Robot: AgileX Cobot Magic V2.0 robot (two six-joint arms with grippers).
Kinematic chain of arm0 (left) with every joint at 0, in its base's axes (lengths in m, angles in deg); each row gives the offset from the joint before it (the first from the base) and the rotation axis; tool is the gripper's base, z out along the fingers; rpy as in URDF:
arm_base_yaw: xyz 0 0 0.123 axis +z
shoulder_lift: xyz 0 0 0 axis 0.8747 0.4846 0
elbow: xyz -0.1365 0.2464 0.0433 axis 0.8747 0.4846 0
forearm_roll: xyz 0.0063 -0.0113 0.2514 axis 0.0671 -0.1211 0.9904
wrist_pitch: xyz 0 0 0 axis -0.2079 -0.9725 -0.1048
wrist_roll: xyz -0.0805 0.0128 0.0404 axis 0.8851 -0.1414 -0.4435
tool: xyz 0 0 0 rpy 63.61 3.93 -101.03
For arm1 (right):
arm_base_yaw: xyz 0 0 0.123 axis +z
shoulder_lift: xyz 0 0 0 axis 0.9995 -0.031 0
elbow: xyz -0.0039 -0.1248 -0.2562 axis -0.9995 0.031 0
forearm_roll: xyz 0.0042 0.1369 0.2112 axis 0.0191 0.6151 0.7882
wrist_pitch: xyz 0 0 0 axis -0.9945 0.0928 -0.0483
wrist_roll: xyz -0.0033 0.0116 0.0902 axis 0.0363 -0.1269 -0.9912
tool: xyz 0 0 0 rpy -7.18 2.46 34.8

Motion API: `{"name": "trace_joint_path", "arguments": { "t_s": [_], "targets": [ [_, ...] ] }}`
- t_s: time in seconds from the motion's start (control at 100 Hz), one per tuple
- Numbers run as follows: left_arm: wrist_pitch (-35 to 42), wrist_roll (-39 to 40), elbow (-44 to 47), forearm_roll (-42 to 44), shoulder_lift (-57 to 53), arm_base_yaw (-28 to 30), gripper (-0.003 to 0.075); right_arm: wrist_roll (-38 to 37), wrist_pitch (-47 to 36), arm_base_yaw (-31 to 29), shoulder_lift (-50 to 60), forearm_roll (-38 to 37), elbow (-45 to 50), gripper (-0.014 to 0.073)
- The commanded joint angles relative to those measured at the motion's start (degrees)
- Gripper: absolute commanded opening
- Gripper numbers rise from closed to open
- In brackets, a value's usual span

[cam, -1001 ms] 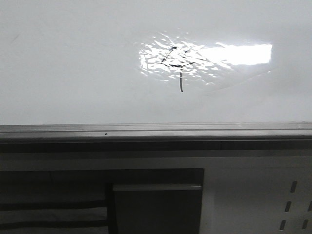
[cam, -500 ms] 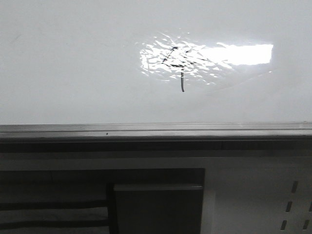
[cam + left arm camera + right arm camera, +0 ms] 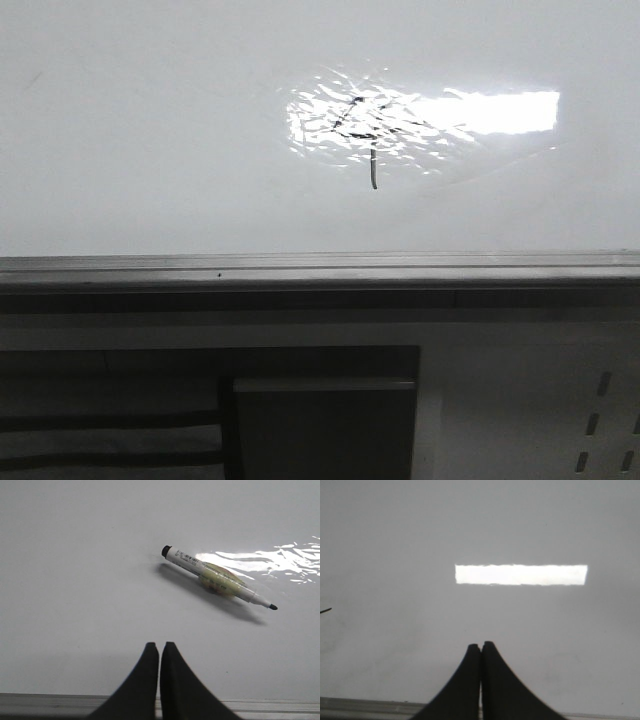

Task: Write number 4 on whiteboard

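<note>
The number 4 [image 3: 365, 135] sits on the whiteboard [image 3: 150, 150], right of centre and partly lost in a rippled glare patch [image 3: 400, 120], so only its slanted strokes and short vertical tail read clearly. A marker [image 3: 217, 578], uncapped, is held off the board by a yellowish lump, apart from the left gripper [image 3: 159, 647], whose fingers are pressed together on nothing. The right gripper [image 3: 481, 646] is likewise closed and empty, near the grey edge rail [image 3: 300, 265]

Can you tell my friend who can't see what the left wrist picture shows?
A marker with its cap off is stuck to the whiteboard with a yellowish lump. The left gripper points toward it with jaws shut and empty, not touching it.
</note>
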Motion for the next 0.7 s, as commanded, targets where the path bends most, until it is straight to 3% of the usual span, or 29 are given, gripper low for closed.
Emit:
{"name": "trace_joint_path", "arguments": {
  "t_s": [0.0,0.69],
  "targets": [
    [4.04,-0.04,1.47,-0.57,-1.47,0.02,-0.002,-0.63,-2.19,-0.31,1.39,-0.38,1.22,-0.0071],
    [4.04,-0.04,1.47,-0.57,-1.47,0.02,-0.002,-0.98,-0.37,-0.31,1.39,-2.78,1.22,-0.0071]
  ]
}}
